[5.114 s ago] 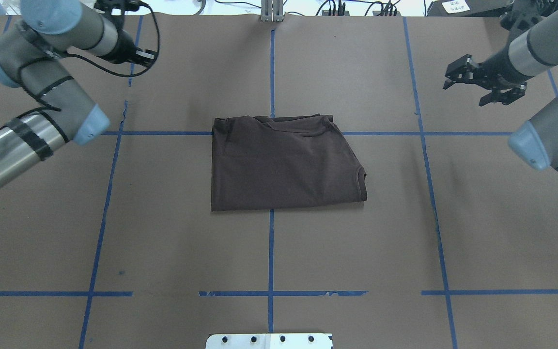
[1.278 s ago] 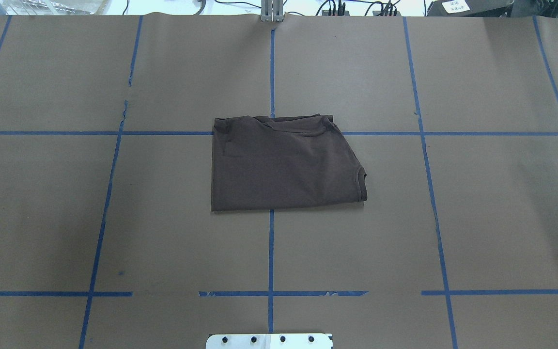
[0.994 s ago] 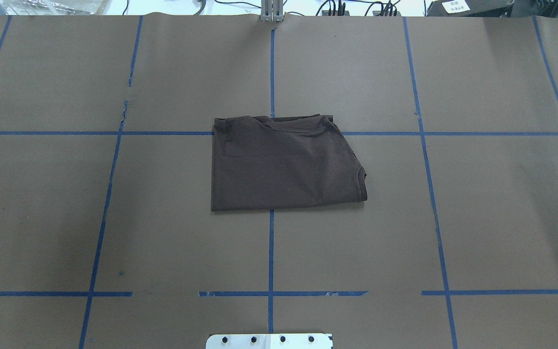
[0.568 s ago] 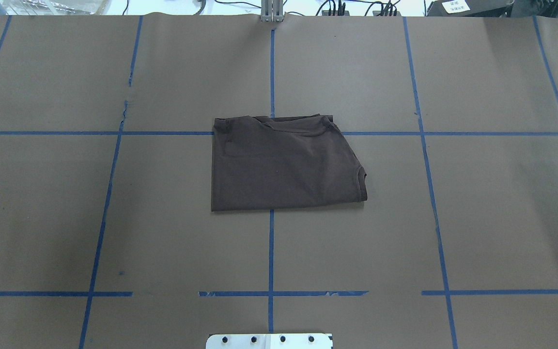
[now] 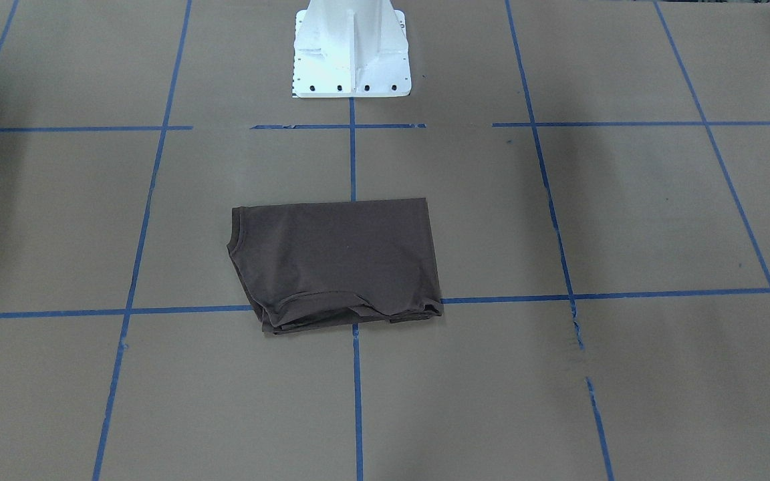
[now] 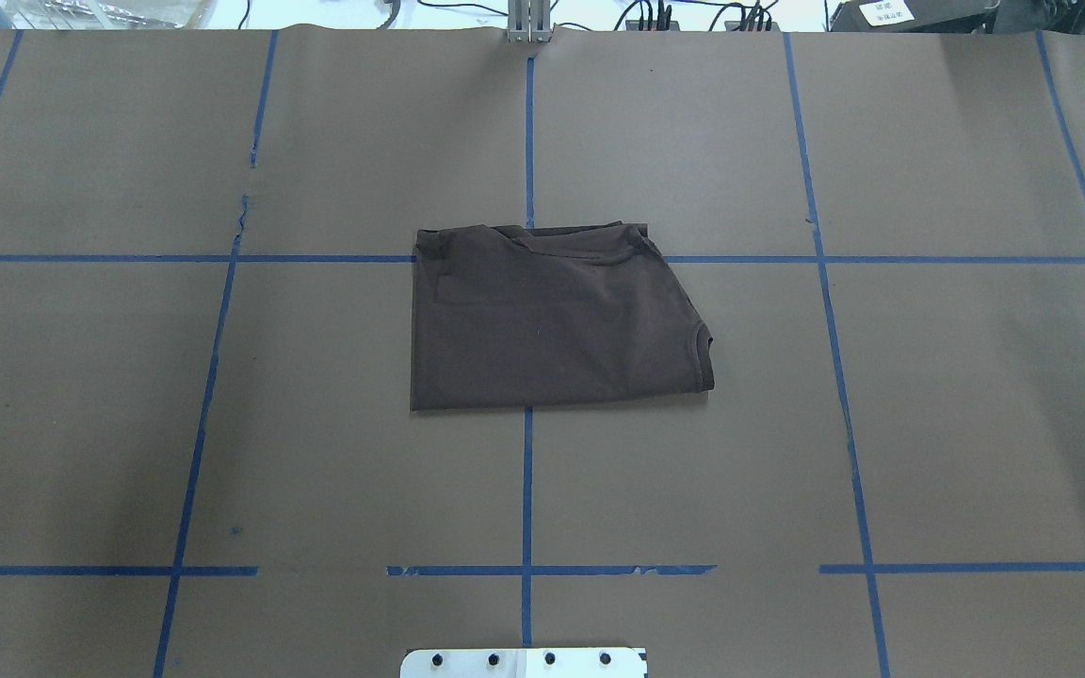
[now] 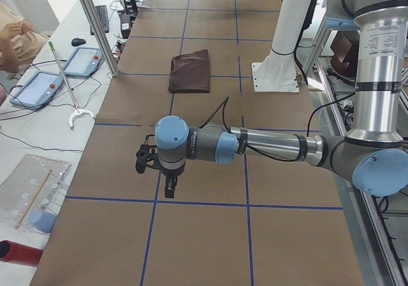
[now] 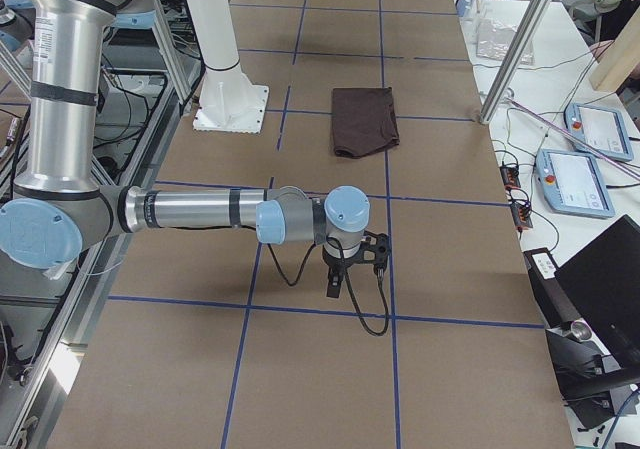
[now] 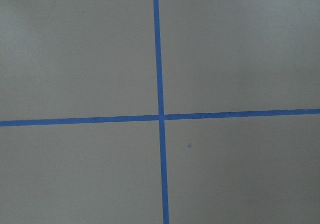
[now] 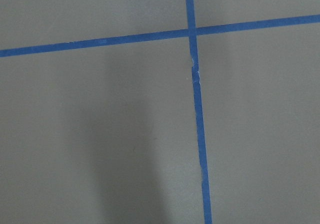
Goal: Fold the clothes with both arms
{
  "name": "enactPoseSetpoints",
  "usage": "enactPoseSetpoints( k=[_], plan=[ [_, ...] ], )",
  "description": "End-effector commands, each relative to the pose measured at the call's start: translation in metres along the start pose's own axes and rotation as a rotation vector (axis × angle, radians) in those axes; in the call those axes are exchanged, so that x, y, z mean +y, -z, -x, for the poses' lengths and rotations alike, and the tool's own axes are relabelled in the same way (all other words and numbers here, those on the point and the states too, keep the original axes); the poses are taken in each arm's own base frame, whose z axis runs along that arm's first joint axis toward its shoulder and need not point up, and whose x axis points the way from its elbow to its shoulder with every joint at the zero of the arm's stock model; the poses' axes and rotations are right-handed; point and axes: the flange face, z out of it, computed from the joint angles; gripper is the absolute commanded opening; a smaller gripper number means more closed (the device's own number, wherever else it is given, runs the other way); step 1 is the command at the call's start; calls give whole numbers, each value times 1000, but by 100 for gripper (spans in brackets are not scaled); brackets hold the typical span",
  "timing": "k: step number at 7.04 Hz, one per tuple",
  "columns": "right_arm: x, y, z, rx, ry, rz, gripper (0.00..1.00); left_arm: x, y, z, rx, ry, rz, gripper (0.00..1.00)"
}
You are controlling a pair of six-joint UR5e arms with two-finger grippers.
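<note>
Shirt: 1 dark brown T-shirt, folded into a flat, roughly rectangular packet. It lies on the bench between the 2 pincers, well apart from each.
Shirt edges: a stitched hem curves along the side toward the right pincer; the side toward the left pincer is a straight fold. Stacked layers show along the edge away from the pedestal.
Left pincer: it hangs pointing down from the left arm, above the bench near its left end. It shows only in the side view, so I cannot tell whether its fingers are apart or together.
Right pincer: it points down from the right arm, above the bench near its right end. Again I cannot tell whether it is apart or together.
Below the left pincer: bare bench with a crossing of 2 blue tape lines.
Below the right pincer: another tape crossing and a soft shadow on the paper.
Pedestal: white, bolted to the bench, well apart from both pincers.
</note>
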Motion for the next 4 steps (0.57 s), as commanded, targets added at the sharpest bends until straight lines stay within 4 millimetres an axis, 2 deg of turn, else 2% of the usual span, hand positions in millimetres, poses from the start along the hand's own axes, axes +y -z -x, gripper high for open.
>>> enactPoseSetpoints(
  k=[1,4],
  plan=[
    [0,2,2,-2,5,-4,100,25,-2,3,0,9,12,100],
    [1,5,5,-1,11,-12,100,26,-3,2,1,1,13,100]
  ],
)
